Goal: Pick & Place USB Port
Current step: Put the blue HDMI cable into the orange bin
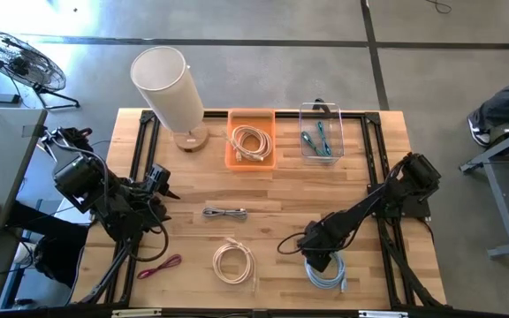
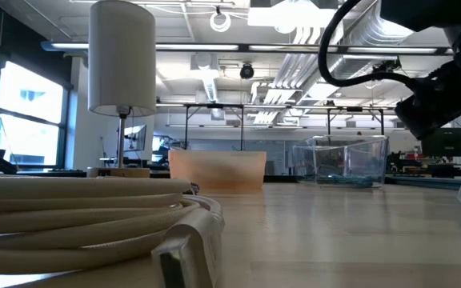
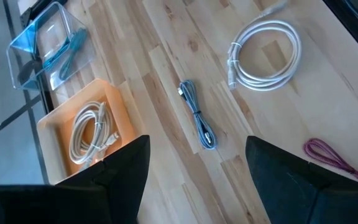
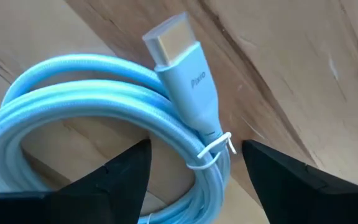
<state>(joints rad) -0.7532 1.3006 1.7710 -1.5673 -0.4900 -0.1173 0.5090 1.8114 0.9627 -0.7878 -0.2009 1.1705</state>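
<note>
The right gripper [image 1: 323,261] hovered with fingers spread just above a coiled light-blue cable [image 4: 98,106] near the table's [image 1: 369,177] front edge; the left gripper [image 1: 159,181] waited, likewise open, at the left side.

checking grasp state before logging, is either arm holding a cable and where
Nothing is held. The right end effector hovers open over the light blue cable; the left end effector is open above bare table.
</note>
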